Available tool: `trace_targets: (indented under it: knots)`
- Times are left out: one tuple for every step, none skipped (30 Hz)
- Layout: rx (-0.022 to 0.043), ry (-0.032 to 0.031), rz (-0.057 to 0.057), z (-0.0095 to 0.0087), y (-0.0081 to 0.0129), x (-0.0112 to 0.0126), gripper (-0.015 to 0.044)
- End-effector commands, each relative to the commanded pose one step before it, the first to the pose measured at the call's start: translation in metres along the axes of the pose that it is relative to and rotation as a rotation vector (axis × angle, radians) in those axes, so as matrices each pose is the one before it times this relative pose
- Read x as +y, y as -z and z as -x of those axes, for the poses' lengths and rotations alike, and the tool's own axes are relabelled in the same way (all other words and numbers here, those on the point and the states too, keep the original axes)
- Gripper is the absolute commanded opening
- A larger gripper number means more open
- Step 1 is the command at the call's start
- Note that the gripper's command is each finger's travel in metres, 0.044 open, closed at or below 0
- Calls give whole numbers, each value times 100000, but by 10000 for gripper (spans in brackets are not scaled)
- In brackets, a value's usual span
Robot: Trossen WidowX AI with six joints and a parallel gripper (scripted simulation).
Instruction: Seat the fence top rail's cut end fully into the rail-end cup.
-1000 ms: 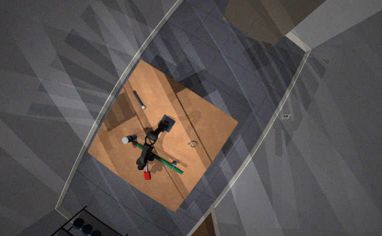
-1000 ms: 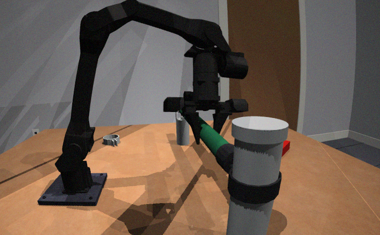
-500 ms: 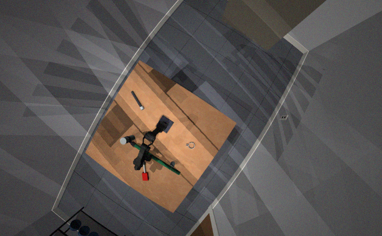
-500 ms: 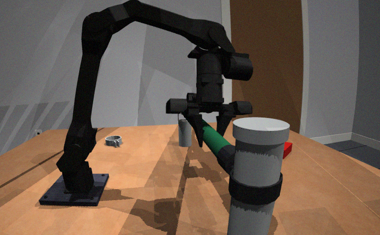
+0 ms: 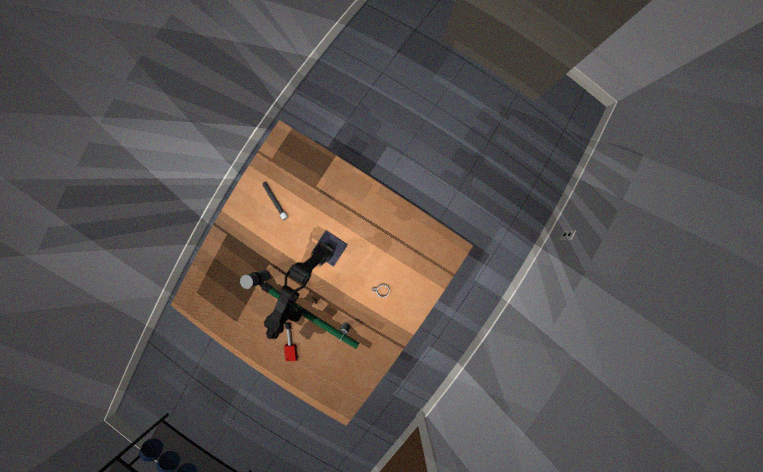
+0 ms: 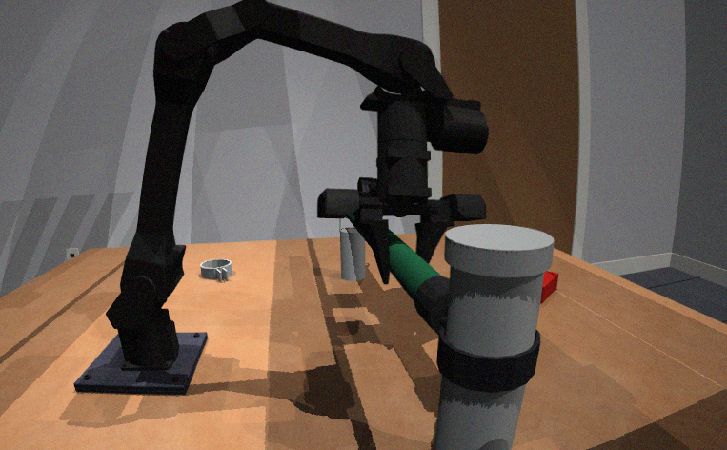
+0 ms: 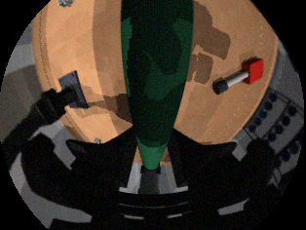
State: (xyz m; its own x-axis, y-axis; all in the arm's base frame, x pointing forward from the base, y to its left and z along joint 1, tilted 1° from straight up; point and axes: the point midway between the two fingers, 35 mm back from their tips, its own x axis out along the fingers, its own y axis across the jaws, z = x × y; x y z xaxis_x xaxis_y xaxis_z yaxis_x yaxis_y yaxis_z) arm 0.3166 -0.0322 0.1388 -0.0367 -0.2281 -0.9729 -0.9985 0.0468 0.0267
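The green top rail (image 6: 411, 267) (image 5: 324, 324) (image 7: 156, 59) runs level above the table from the small grey post (image 6: 353, 254) (image 5: 345, 328) with its loop cap to the big grey post (image 6: 494, 313) (image 5: 247, 281). Its near end is inside the dark rail-end cup (image 6: 432, 296) against the big post. The dark brace band (image 6: 489, 364) wraps the post a little below the cup, some way under the post cap (image 6: 498, 245). My gripper (image 6: 405, 251) (image 5: 283, 301) (image 7: 152, 126) comes down from above and is shut on the rail near its cup end.
A spare grey band ring (image 6: 216, 269) (image 5: 380, 289) lies behind the arm base (image 6: 142, 366) (image 5: 332, 243). A red-handled tool (image 5: 290, 350) (image 7: 249, 72) (image 6: 548, 286) lies beside the rail. A dark rod with a white tip (image 5: 274, 200) lies at the far side.
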Motion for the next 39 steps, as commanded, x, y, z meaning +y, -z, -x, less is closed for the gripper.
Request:
trace_targets:
  knots:
    - [944,1380,-509,393,708,-39,0]
    - [7,-1,0,5,70,5,0]
    - [7,0,0,11,66,5,0]
    - [6,0,0,13,62,3,0]
    - [7,0,0,11,64,0,0]
    - [7,0,0,6,69,-6,0]
    - [7,1,0,1,63,-10,0]
    - [7,1,-1,3,68,-16,0]
    - [7,2,-1,12,63,-19,0]
    - [-980,-1529,528,-509,-666,82,0]
    - [0,0,0,0,0,0,0]
    - [0,0,0,0,0,0,0]
    - [0,0,0,0,0,0,0]
    - [0,0,0,0,0,0,0]
    - [0,0,0,0,0,0,0]
    - [0,0,0,0,0,0,0]
    - [0,0,0,0,0,0,0]
    - [0,0,0,0,0,0,0]
    - [0,0,0,0,0,0,26]
    - [0,0,0,0,0,0,53]
    - [0,0,0,0,0,0,79]
    - [0,0,0,0,0,0,105]
    - [0,0,0,0,0,0,131]
    - [0,0,0,0,0,0,157]
    - [0,0,0,0,0,0,184]
    - [0,0,0,0,0,0,210]
    - [0,0,0,0,0,0,236]
    - [-8,-1,1,61,-35,-3,262]
    - [-16,-1,2,124,-72,-5,289]
    - [-22,-2,3,175,-102,-5,315]
    - [-27,-3,4,229,-134,-5,341]
    - [-33,-5,5,285,-167,-2,368]
    - [-38,-7,6,341,-200,3,394]
    - [-40,-9,6,375,-220,10,420]
    - [-39,-11,6,383,-225,17,440]
    - [-36,-13,6,383,-225,24,440]
    - [-34,-14,6,383,-225,32,440]
    - [-32,-15,6,382,-224,39,440]
    - [-29,-17,6,381,-223,46,440]
